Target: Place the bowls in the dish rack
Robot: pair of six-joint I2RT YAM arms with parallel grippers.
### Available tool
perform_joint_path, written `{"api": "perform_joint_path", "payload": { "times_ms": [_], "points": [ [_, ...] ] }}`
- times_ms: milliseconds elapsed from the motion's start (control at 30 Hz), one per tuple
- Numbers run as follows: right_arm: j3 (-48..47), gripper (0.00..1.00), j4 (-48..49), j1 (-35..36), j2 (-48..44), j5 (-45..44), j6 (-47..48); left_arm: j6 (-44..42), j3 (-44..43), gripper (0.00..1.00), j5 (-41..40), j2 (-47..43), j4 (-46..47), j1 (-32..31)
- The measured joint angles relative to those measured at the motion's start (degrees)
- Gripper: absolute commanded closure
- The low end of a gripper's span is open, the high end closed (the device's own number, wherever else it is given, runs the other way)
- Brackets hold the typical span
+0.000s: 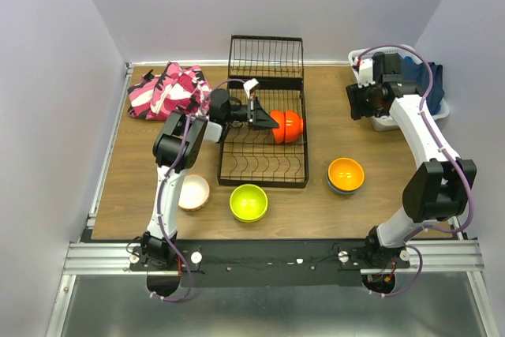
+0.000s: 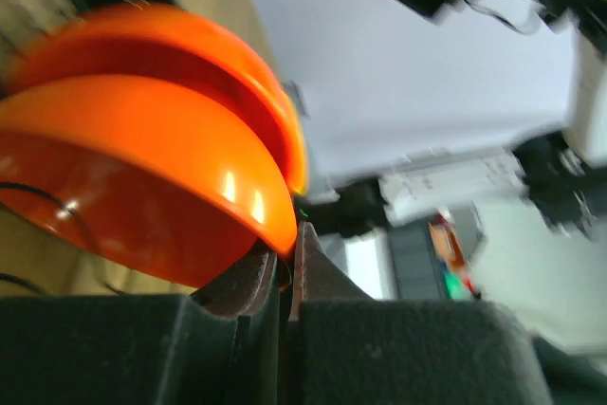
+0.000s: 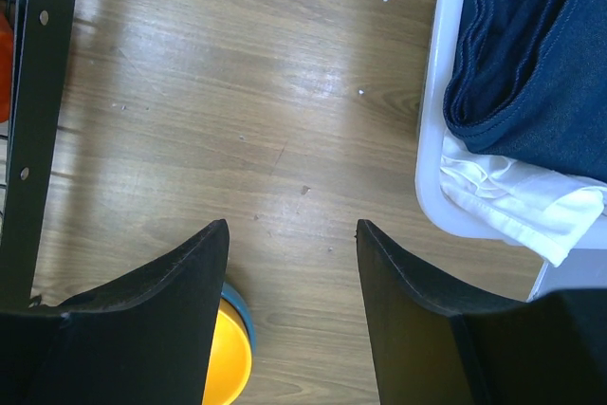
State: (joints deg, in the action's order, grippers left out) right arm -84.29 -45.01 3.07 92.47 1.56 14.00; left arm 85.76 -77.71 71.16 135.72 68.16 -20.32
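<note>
1. While the left gripper [image 1: 271, 122] is clamped on the thin rim of the red-orange bowl [image 1: 288, 125], that bowl stands on edge just ahead of its fingertips, among the dish rack [image 1: 260, 170] tines.
2. Bowl: smooth, glossy plastic. Rack: black curved wire.
3. Right gripper [image 3: 292, 263]: jaws apart, empty. The orange bowl [image 3: 226, 367], nested in the blue bowl [image 3: 244, 315], lies under its left finger.
4. The right arm is nearer that pair.
</note>
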Motion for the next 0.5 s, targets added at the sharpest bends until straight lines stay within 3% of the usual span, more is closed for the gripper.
{"api": "perform_joint_path", "payload": {
  "times_ms": [167, 233, 367, 500],
  "points": [
    [0.00, 0.36, -0.07, 0.26, 0.00, 0.00, 0.00, -21.14, -2.89, 0.99, -2.16, -4.55, -25.38, -1.29],
    [0.00, 0.36, -0.09, 0.33, 0.00, 0.00, 0.00, -25.57, -5.38, 0.93, -2.01, -4.57, -31.45, -1.86],
    [0.00, 0.36, -0.09, 0.39, 0.00, 0.00, 0.02, -29.27, -7.80, 0.76, -1.01, -4.48, -38.12, -1.79],
    [0.02, 0.36, -0.09, 0.48, 0.00, 0.00, 0.00, -35.01, -8.17, 0.68, -1.36, -5.33, -43.28, -1.66]
  ]
}}
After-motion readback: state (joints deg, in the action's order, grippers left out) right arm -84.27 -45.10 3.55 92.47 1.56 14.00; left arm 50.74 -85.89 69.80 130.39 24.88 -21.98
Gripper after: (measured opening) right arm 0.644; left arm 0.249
